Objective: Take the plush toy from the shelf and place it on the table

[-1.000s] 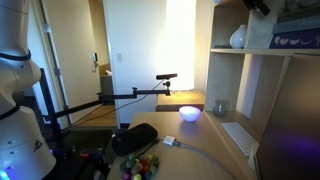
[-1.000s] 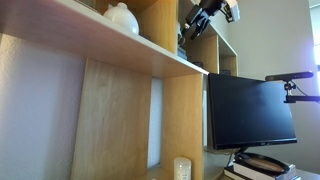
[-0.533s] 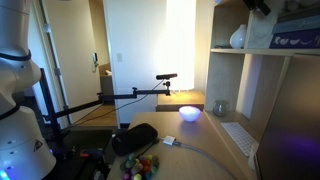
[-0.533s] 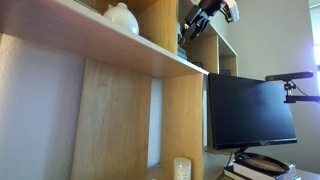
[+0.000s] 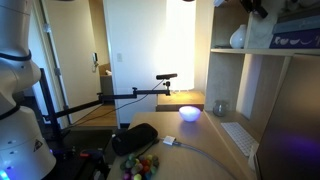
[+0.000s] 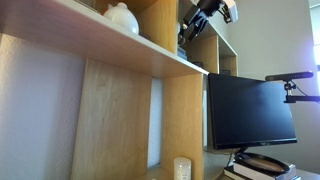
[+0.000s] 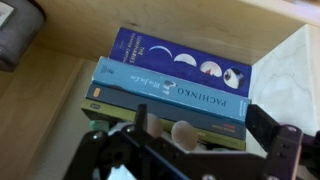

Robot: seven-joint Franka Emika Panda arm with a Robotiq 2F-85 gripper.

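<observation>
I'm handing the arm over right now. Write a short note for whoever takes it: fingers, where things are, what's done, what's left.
Gripper: fingers open and empty, up at the tall pale-wood shelf, facing a stack of blue books.
Roundish whitish plush toy: not clearly seen. A grey shape at the wrist view's edge may be it.
Pale tan wooden table: no toy on the part in view.
Done: arm is up at the shelf.
Left: find the toy, grasp it, carry it down, set it on the table.

The arm (image 5: 18,95) wears glossy white rounded shells with dark joint seams, and its gripper (image 7: 200,148) is matte black.
</observation>
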